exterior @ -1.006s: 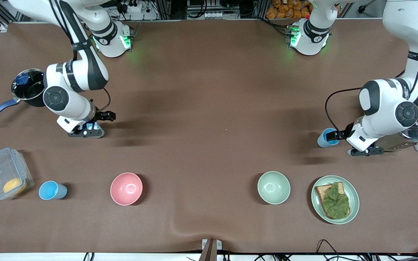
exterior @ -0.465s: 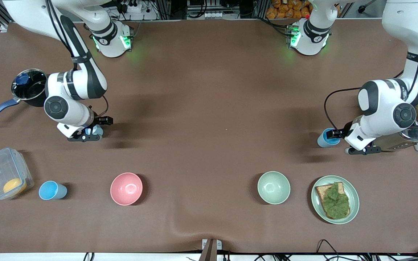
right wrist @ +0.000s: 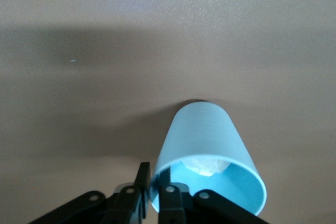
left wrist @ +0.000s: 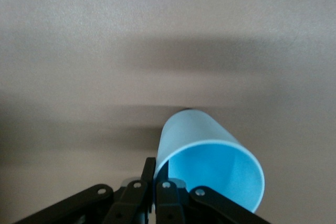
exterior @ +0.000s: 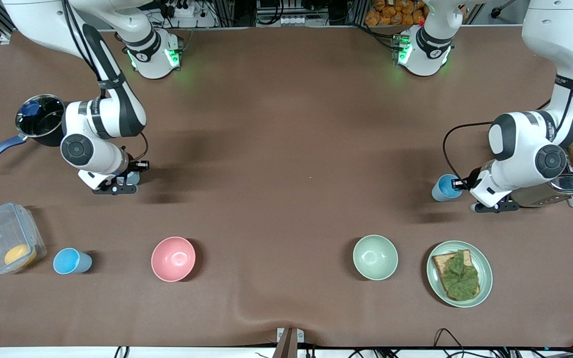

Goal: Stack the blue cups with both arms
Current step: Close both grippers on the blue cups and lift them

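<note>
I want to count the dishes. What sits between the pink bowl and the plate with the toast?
In the front view, only the pale green bowl sits between the pink bowl and the plate.

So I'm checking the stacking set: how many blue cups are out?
3. One in the left gripper beside the toaster, one in the right gripper near the pot, one beside the plastic box.

no readable text, labels, brands or numbers anywhere
</note>
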